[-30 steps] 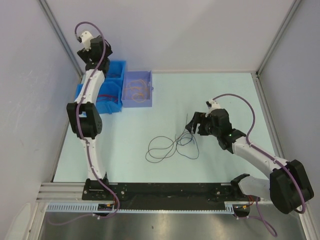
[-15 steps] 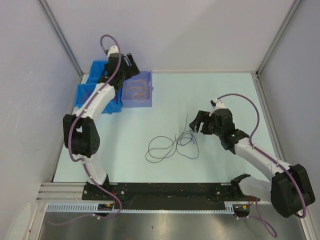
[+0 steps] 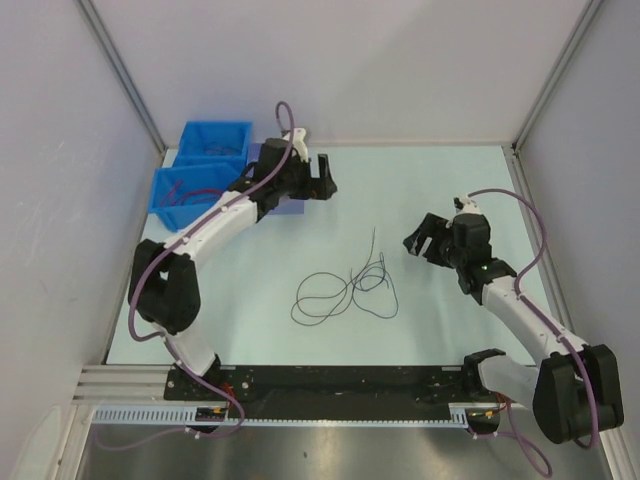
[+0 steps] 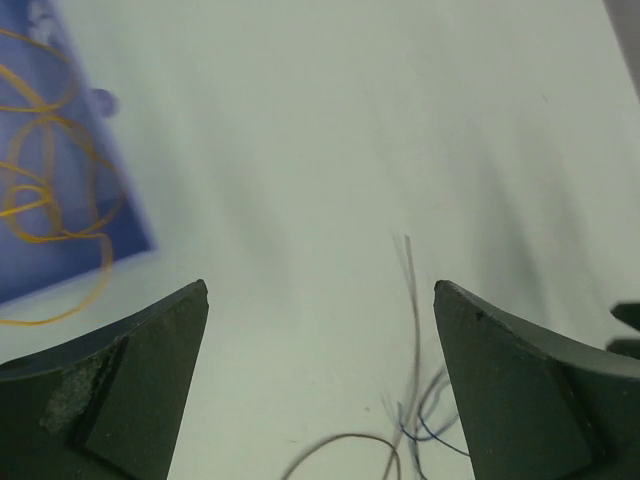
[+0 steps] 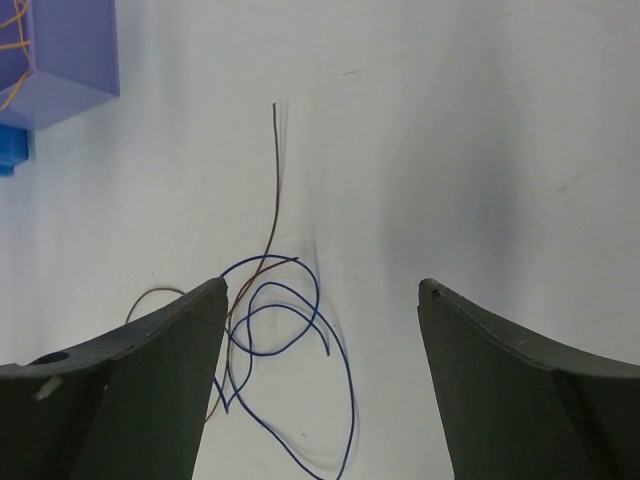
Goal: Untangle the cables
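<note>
A loose tangle of thin cables [image 3: 366, 278] lies in the middle of the table: a dark brown one with a long loop to the left and blue ones curled at the right. My left gripper [image 3: 322, 178] is open and empty, high above the table behind the tangle; its view shows the cables [image 4: 414, 400] low between its fingers. My right gripper [image 3: 421, 240] is open and empty, just right of the tangle. In the right wrist view the blue cable [image 5: 300, 320] and the brown cable [image 5: 273, 190] lie ahead of my left finger [image 5: 150, 380].
Two blue bins [image 3: 200, 172] stand at the back left. A purple bin [image 4: 60, 250] holding orange cables [image 4: 50, 190] sits beside them, mostly hidden under my left arm in the top view; it also shows in the right wrist view [image 5: 60, 50]. Grey walls stand on three sides.
My left arm has swung from over the blue bins to the right, out past the purple bin. My right gripper has drawn back to the right, away from the tangle.
</note>
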`<act>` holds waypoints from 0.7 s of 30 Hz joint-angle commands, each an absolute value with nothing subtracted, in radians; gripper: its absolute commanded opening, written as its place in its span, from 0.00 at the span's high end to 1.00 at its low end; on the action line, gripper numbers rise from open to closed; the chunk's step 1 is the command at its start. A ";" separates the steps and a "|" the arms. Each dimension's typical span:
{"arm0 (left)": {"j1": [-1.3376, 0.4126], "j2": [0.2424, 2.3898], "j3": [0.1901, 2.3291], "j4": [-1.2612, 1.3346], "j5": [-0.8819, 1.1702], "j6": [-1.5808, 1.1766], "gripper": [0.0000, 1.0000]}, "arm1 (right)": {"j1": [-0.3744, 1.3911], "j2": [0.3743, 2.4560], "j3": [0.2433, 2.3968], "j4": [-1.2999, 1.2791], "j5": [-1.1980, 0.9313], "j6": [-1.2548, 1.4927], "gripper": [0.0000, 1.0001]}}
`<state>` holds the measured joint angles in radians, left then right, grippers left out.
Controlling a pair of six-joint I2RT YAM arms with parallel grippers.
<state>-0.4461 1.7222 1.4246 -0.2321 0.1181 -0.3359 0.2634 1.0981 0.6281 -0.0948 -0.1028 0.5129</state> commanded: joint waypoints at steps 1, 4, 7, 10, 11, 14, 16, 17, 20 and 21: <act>-0.567 1.684 1.393 -0.213 0.230 -0.330 0.01 | 0.232 1.036 0.629 -0.156 -0.069 0.546 0.19; -0.650 1.721 1.390 -0.225 0.235 -0.348 0.02 | 0.218 1.005 0.629 -0.195 -0.040 0.543 0.19; -0.718 1.764 1.407 -0.238 0.224 -0.359 0.04 | 0.204 0.970 0.629 -0.232 -0.032 0.540 0.18; -0.774 1.805 1.428 -0.256 0.222 -0.374 0.06 | 0.190 0.931 0.627 -0.268 -0.031 0.534 0.18; -0.784 1.818 1.439 -0.262 0.213 -0.383 0.06 | 0.189 0.920 0.629 -0.279 -0.028 0.534 0.18; -0.814 1.850 1.451 -0.284 0.167 -0.422 0.09 | 0.184 0.893 0.629 -0.310 -0.017 0.529 0.18; -0.833 1.871 1.451 -0.293 0.160 -0.436 0.12 | 0.184 0.882 0.627 -0.324 -0.012 0.528 0.18; -0.838 1.878 1.447 -0.293 0.152 -0.449 0.15 | 0.183 0.881 0.627 -0.333 -0.009 0.525 0.18; -0.851 1.905 1.448 -0.281 0.175 -0.462 0.25 | 0.181 0.877 0.629 -0.337 -0.008 0.523 0.18; -0.859 1.910 1.448 -0.279 0.176 -0.465 0.28 | 0.181 0.879 0.629 -0.339 -0.008 0.523 0.18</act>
